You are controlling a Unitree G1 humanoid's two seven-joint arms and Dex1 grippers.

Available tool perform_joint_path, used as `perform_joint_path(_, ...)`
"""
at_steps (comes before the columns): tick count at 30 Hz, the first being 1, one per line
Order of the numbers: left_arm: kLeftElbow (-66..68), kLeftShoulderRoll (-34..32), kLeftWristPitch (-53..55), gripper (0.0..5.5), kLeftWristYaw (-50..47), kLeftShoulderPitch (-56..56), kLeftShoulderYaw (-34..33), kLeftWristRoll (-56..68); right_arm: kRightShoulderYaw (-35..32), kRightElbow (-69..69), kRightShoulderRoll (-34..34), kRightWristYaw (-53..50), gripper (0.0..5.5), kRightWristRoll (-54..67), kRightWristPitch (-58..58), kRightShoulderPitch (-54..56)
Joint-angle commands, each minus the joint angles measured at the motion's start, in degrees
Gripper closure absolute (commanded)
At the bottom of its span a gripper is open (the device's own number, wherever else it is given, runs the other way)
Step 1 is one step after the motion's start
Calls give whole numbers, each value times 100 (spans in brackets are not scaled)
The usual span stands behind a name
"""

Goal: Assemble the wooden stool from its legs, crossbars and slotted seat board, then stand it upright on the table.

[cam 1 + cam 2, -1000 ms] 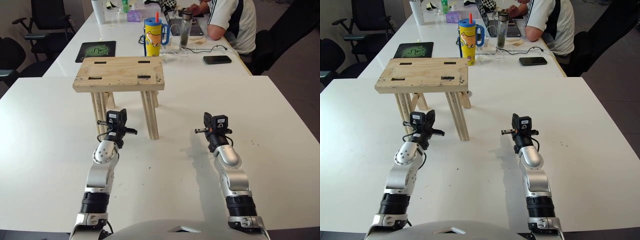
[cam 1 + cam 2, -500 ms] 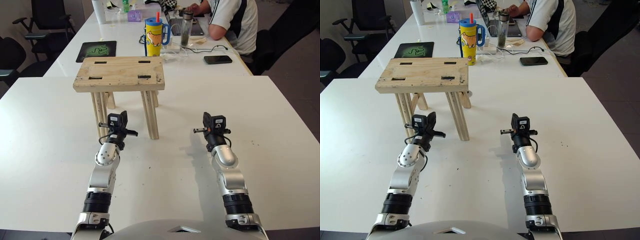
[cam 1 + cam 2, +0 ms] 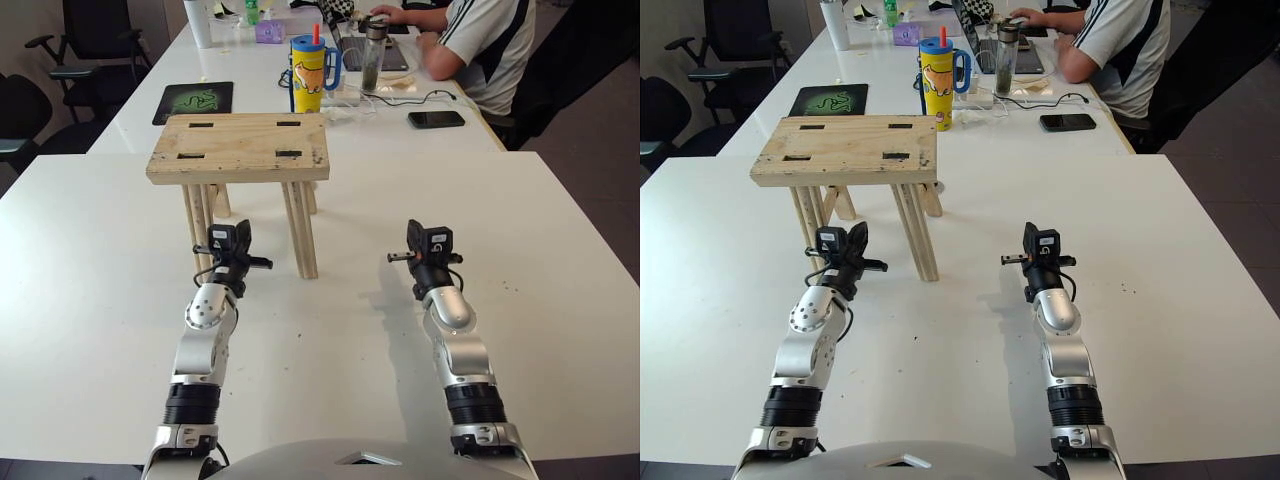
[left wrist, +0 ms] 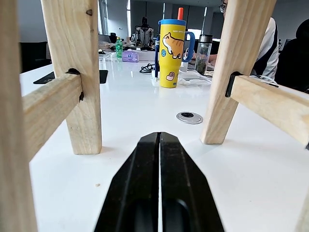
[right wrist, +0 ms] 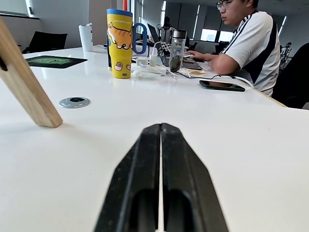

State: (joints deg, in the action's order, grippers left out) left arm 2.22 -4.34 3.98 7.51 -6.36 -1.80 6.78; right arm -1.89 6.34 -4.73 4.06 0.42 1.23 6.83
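Both grippers have their fingers pressed together and hold nothing. The left gripper (image 3: 228, 238) sits low, just short of the front legs (image 3: 303, 230); the right gripper (image 3: 430, 240) is at its 3 o'clock, well apart. The stool (image 3: 238, 180) stands upright on the table (image 3: 560, 300), at 12 o'clock from the left gripper, with the seat board (image 3: 238, 146) on top.

Assembly looks done. The next move is probably to back off without nudging a leg.

Count: one stool, four slots (image 3: 288, 154), four legs as far as I can tell, and two crossbars (image 4: 48, 108) seen from the left wrist.
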Motion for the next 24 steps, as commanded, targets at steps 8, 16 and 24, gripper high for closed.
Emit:
perform_joint_path(8, 248, -18, 7, 548, 3, -106, -142, 21, -56, 288, -42, -28, 550, -7, 152, 225)
perform_joint_path(16, 400, 21, -83, 548, 48, -178, -160, 65, -42, 456, -41, -4, 550, 4, 236, 293)
perform_joint_path(24, 791, 23, -306, 548, 10, -318, -121, -70, -70, 816, -75, 7, 550, 20, 392, 468)
